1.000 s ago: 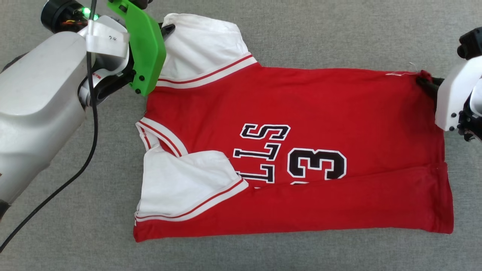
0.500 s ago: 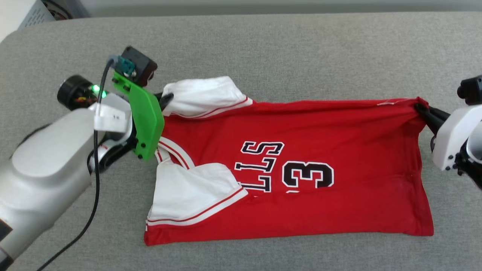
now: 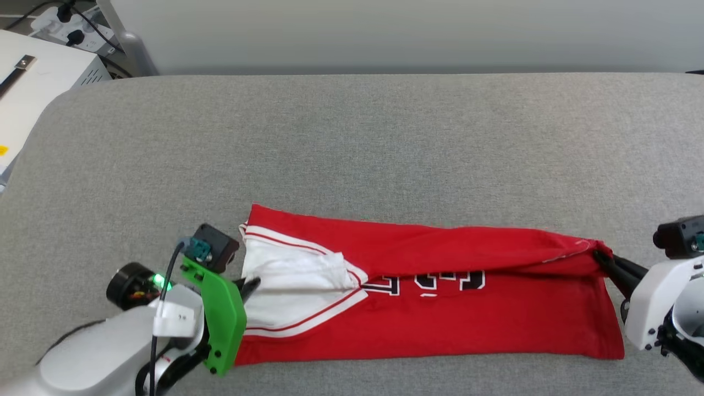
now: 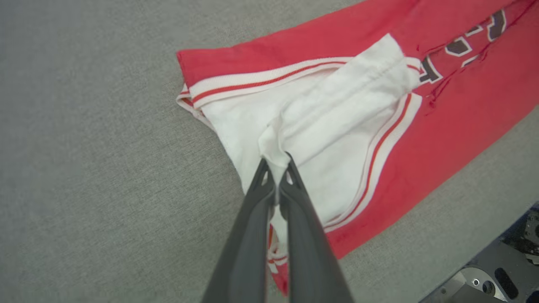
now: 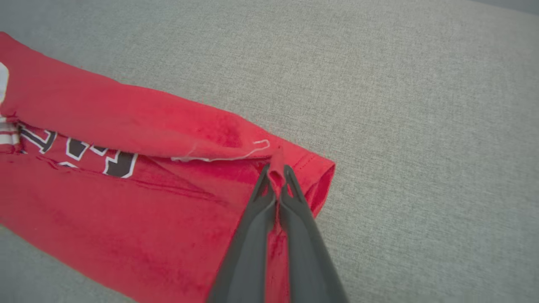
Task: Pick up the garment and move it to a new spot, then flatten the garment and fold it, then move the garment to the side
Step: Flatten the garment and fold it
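Note:
The garment (image 3: pixel 440 324), a red jersey with white sleeves, lies in a long narrow band on the grey surface, its far long edge folded toward me over the black lettering. My left gripper (image 3: pixel 250 286) is shut on the white sleeve cloth at the band's left end; in the left wrist view the gripper (image 4: pixel 276 162) pinches a peak of white fabric of the garment (image 4: pixel 345 113). My right gripper (image 3: pixel 600 258) is shut on the red hem corner at the right end; the right wrist view has the gripper (image 5: pixel 276 170) clamped on a tuft of the garment (image 5: pixel 126 210).
The grey padded surface (image 3: pixel 352 148) stretches wide behind the jersey, ending at a pale wall. A white cabinet (image 3: pixel 33 88) with cables stands off its far left corner. In the left wrist view a part of the robot's base (image 4: pixel 497 277) shows past the near edge.
Both grippers have drawn the jersey's far edge toward me over the body, covering most of the lettering and the number. The head camera has tilted up, bringing the wall and cabinet into view.

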Robot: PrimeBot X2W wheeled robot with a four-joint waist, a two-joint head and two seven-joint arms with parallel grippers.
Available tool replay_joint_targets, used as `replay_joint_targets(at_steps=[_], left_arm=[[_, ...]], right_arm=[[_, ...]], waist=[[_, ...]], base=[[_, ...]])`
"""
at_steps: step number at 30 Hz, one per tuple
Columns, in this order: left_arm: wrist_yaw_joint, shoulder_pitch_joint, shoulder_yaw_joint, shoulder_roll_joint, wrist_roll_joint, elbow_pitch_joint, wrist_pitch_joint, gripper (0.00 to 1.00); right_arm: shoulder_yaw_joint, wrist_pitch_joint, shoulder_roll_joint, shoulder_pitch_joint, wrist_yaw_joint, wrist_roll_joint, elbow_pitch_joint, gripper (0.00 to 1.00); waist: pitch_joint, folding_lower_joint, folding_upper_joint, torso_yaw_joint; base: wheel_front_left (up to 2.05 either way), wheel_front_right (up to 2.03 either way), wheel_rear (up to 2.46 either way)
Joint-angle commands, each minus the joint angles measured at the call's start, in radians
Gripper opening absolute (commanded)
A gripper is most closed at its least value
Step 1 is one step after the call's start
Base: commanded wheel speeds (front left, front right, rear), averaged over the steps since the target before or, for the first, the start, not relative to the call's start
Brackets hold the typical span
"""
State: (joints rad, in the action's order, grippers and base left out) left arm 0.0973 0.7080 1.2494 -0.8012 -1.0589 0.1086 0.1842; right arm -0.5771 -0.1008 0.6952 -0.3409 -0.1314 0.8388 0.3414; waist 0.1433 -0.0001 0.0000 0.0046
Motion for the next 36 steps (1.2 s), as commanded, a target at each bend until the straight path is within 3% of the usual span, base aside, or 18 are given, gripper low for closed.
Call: replay_joint_targets(at_steps=[1,6,14,15,16,17,20,27,31,36], left_arm=[[0.016,-0.033,0.000,-0.012,-0.015,-0.011,-0.010,0.00],[0.051,-0.098,0.006,-0.022,-0.023,-0.041,-0.021,0.00],[0.064,-0.139,0.010,0.014,-0.035,0.008,-0.035,0.00],[0.070,-0.141,0.008,0.023,-0.032,0.022,-0.046,0.22],[0.074,-0.142,0.006,0.030,-0.026,0.031,-0.059,1.00],[0.077,-0.147,0.000,0.039,-0.027,0.040,-0.080,1.00],[0.092,-0.165,-0.024,0.048,-0.027,0.051,-0.147,1.00],[0.226,-0.211,-0.122,0.064,0.009,0.044,-0.383,1.00],[0.303,-0.230,-0.175,0.078,0.061,0.043,-0.435,1.00],[0.384,-0.266,-0.286,0.113,0.165,0.024,-0.445,1.00]], right_arm=[[0.016,0.007,0.001,0.033,0.001,0.000,-0.012,0.00],[0.061,-0.012,-0.003,0.124,0.001,-0.007,-0.051,0.00],[0.094,-0.068,-0.051,0.184,0.001,-0.036,-0.045,0.00],[0.100,-0.068,-0.062,0.184,0.001,-0.034,-0.037,0.00],[0.104,-0.067,-0.070,0.184,0.001,-0.033,-0.032,0.34],[0.109,-0.064,-0.077,0.183,0.001,-0.031,-0.032,1.00],[0.119,-0.060,-0.079,0.183,0.001,-0.025,-0.045,1.00],[0.216,-0.052,-0.048,0.201,0.001,0.056,-0.143,1.00],[0.285,-0.080,-0.023,0.209,0.001,0.071,-0.169,1.00],[0.333,-0.201,-0.009,0.225,0.001,0.141,-0.149,1.00]], waist=[[-0.001,0.0001,0.0000,0.002],[0.012,0.0001,0.0000,0.007],[0.046,0.0001,0.0000,0.001],[0.047,0.0001,0.0000,0.001],[0.046,0.0001,0.0000,0.001],[0.043,0.0001,0.0000,0.001],[0.024,0.0001,0.0000,-0.002],[-0.020,0.0001,0.0000,0.005],[-0.027,0.0001,0.0000,0.013],[-0.020,0.0001,0.0000,0.026]], base=[[0.00,0.00,0.00],[0.00,0.00,0.00],[0.00,0.00,0.00],[0.00,0.00,0.00],[0.00,0.00,0.00],[0.00,0.00,0.00],[0.00,0.00,0.00],[0.00,0.00,0.00],[0.00,0.00,0.00],[0.00,0.00,0.00]])
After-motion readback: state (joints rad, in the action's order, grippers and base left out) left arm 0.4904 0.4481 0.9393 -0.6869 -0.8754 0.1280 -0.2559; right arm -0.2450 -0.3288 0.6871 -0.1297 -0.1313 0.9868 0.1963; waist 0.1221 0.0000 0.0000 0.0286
